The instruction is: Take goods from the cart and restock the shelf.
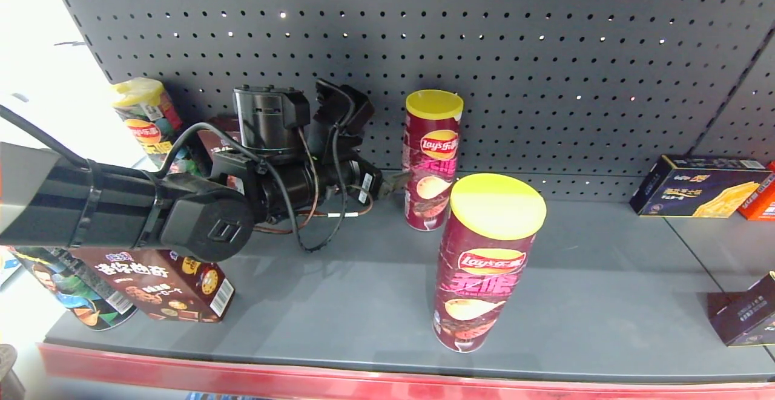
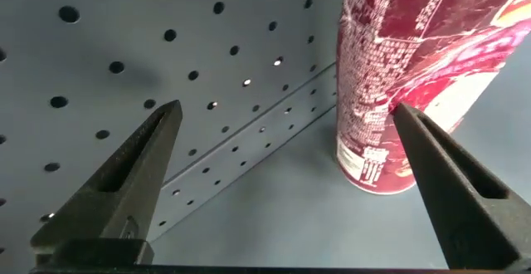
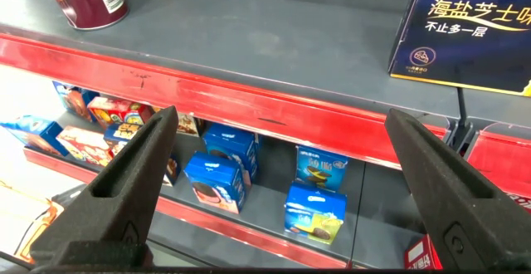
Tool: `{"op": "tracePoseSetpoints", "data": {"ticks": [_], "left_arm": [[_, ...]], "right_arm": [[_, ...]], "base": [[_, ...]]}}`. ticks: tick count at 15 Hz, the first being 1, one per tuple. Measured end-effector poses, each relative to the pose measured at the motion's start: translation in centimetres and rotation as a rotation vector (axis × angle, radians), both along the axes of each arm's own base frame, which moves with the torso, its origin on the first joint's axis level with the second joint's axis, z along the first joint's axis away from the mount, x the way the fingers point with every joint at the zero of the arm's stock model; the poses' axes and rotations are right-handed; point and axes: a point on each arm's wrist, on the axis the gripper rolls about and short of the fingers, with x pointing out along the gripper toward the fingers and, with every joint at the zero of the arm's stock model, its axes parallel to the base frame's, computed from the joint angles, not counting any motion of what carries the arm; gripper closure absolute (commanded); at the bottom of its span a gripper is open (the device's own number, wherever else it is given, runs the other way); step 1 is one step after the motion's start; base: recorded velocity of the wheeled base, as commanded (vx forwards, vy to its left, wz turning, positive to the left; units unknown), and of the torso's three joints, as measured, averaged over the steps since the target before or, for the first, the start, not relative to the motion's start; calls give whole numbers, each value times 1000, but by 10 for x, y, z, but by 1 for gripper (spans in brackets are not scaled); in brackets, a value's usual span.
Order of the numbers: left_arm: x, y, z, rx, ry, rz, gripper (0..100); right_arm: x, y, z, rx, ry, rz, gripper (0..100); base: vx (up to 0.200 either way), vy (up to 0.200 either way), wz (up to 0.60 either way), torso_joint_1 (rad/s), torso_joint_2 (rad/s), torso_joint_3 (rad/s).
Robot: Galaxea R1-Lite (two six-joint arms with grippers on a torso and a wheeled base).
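Two maroon chip cans with yellow lids stand upright on the grey shelf. One can is near the pegboard back and the other is closer to the front edge. My left gripper sits just left of the rear can, at its lower half. In the left wrist view this gripper is open with nothing between its fingers, and the rear can stands just past one fingertip. My right gripper is open and empty below the shelf's red front lip.
A yellow-lidded can, a brown cookie box and another can crowd the shelf's left end. Dark blue, orange and dark boxes lie at the right. Blue boxes fill the lower shelf.
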Motion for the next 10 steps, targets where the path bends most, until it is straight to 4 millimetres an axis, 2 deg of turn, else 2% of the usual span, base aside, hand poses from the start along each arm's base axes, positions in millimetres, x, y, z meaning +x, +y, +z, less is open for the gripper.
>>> {"op": "tracePoseSetpoints", "data": {"ticks": [10], "left_arm": [[-2, 9, 5, 92, -57, 88, 0]], "right_arm": [[0, 0, 0, 0, 0, 0, 0]], "base": [[0, 0, 0, 0, 0, 0]]}}
